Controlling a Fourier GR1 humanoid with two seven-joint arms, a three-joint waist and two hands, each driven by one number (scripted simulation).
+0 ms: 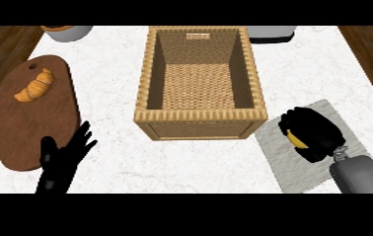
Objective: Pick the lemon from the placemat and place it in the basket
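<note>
Head view. The right hand (315, 131) lies over the placemat (291, 168), fingers curled round the lemon (294, 138). Only a yellow strip of the lemon shows at the hand's left side, between thumb and fingers. Whether the lemon touches the placemat or is raised off it cannot be told. The grey forearm runs from the hand back to the lower right corner.

The basket (200, 126) stands on the surface (116, 77) up and to the left of the right hand, its near right corner just beside the fingers and apart from them. Its woven floor is bare.

The left hand (62, 161) is released, fingers straight and spread, pointing up, at the lower left. It is well apart from the right hand, with the basket's front wall between the two and further up. The left hand overlaps the near edge of a brown board (44, 126). A croissant (34, 86) lies on the board, well beyond the fingertips.

Far beyond the left hand, at the surface's back edge, is a grey bowl (67, 32). Far beyond the right hand, behind the basket, is a pale appliance (271, 33), cut off by the view's edge.
</note>
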